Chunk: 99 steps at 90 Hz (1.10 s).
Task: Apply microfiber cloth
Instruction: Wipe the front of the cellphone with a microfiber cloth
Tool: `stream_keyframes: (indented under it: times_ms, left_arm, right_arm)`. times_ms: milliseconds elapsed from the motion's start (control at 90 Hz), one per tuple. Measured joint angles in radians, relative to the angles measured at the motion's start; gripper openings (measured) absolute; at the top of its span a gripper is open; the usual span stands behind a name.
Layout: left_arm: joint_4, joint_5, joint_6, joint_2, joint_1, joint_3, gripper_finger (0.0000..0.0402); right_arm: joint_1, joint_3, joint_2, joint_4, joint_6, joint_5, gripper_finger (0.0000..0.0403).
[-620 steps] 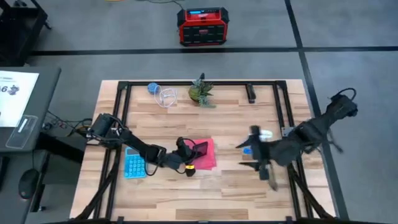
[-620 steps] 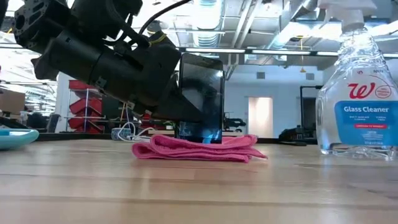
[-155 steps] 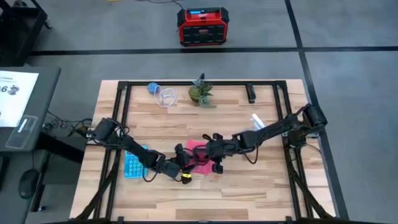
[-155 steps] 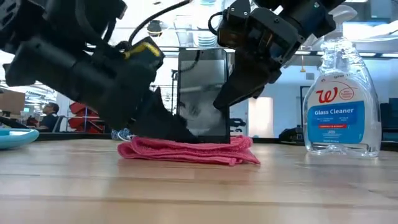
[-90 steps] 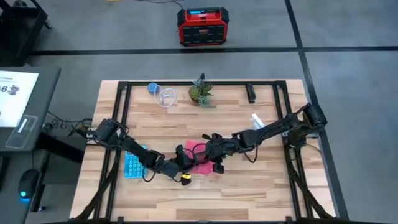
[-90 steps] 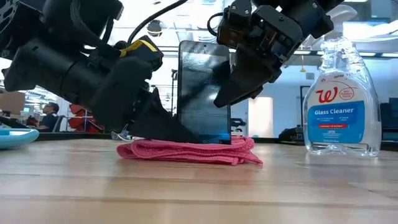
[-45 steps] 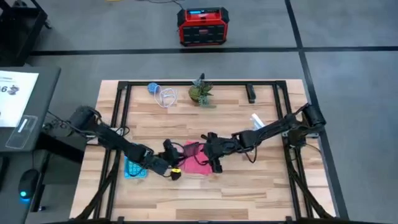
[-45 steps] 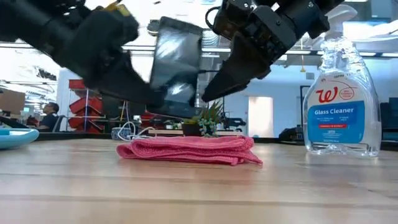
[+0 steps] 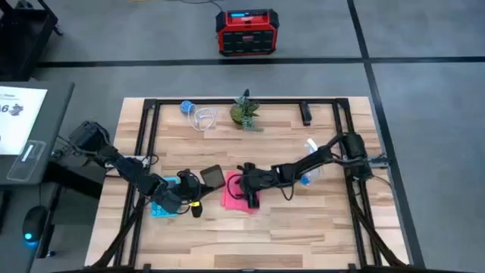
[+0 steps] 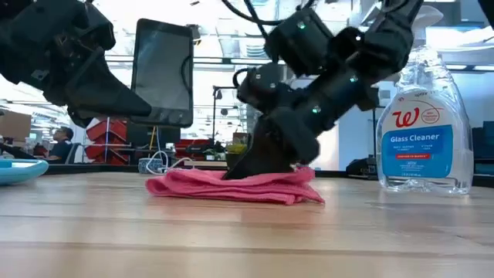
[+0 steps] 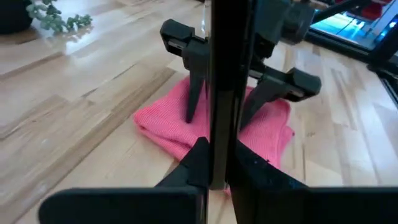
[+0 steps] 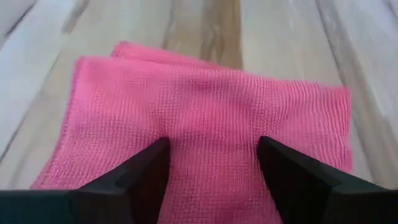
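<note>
High view shows our right gripper down on the pink cloth, which lies folded on the table near its middle, and the right wrist view shows the 2 fingers spread apart with their tips pressing into the fabric. Our left gripper sits just left of the cloth, above the table, pinching the phone by its lower edge; in the low view the phone stands upright in the air, clear of the cloth. A calculator lies under the left arm, and a glass cleaner bottle stands to the right of the cloth.
</note>
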Motion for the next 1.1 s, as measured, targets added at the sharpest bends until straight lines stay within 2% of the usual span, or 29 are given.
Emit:
stream_keyframes:
  times_ms: [100,244,289,400,500,656,800,944,1100]
  left_arm:
    - [-0.019,-0.007,-0.047,0.010,0.016,0.000,0.0011]
    - [-0.017,-0.022,-0.088,0.019,0.030,0.000,0.0011]
    - [-0.017,-0.022,-0.097,0.019,0.031,0.000,0.0011]
    - [-0.013,-0.022,-0.109,0.019,0.032,0.000,0.0011]
    - [-0.007,-0.010,-0.124,0.019,0.031,0.000,0.0011]
    - [0.028,-0.004,-0.105,0.019,0.033,0.000,0.0012]
    - [0.120,0.031,-0.057,0.063,0.059,0.001,0.0012]
    - [0.275,0.103,0.021,0.164,0.095,0.031,0.0012]
    - [0.357,0.196,0.090,0.278,0.128,0.121,0.0012]
  right_arm:
    - [-0.027,0.000,0.010,0.016,0.031,-0.064,0.0166]
    - [-0.041,0.000,0.011,-0.012,0.063,-0.067,0.0037]
    - [-0.040,0.000,0.010,-0.019,0.067,-0.066,0.0017]
    - [-0.023,-0.002,-0.024,-0.070,0.095,-0.051,0.0014]
    - [0.018,-0.009,-0.090,-0.144,0.082,0.013,0.0006]
    - [0.100,-0.007,-0.242,-0.204,0.002,0.181,0.0004]
    - [0.181,-0.008,-0.346,-0.206,-0.153,0.327,0.0002]
    - [0.237,-0.006,-0.404,-0.086,-0.322,0.477,0.0001]
    - [0.248,-0.005,-0.379,0.128,-0.532,0.593,0.0001]
